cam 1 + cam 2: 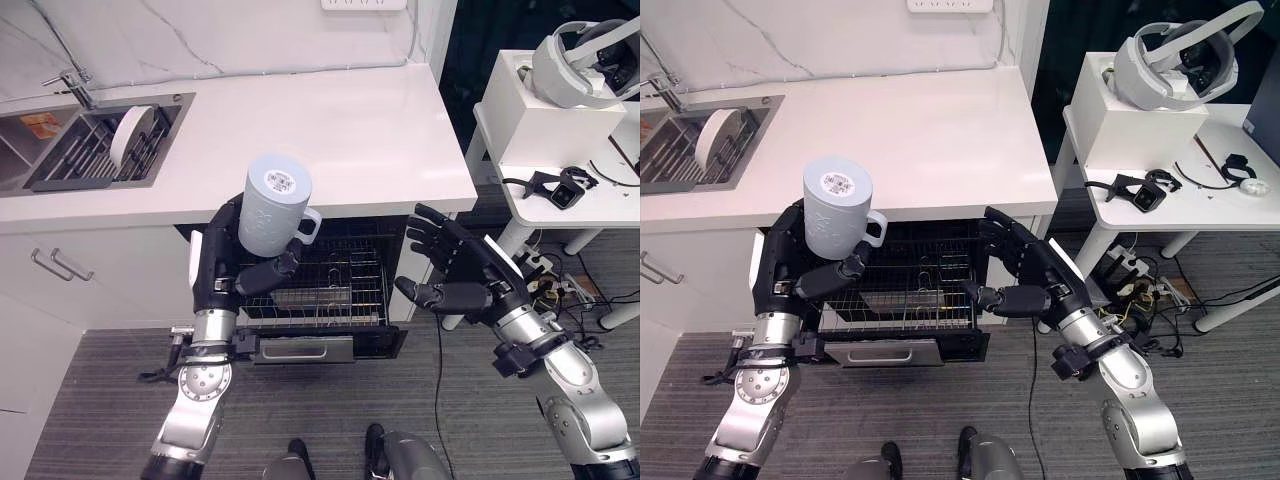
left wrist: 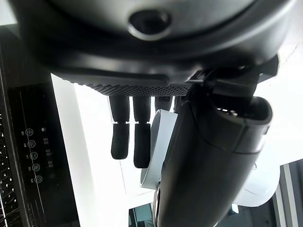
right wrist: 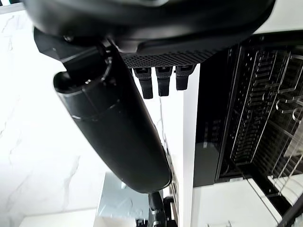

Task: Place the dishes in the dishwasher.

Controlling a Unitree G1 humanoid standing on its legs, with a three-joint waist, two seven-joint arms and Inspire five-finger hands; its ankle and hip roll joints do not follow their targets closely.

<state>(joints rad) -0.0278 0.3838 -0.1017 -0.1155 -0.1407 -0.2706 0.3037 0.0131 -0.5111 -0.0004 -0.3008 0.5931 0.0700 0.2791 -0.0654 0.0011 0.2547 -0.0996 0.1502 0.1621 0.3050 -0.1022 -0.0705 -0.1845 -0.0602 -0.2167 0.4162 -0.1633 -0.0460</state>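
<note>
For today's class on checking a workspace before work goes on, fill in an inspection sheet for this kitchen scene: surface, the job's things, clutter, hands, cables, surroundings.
Surface: white countertop, bare across its middle.
Job's things: pale grey mug held bottom-up above the pulled-out dishwasher rack; a white plate stands on edge in the sink rack.
Clutter: a headset on a white box, and a small black device, both on the side table.
Hands: left hand curled round the mug; right hand open, holding nothing, beside the rack.
Cables: a tangle on the floor under the side table.
Surroundings: marble-look wall, tap, grey plank floor.
</note>
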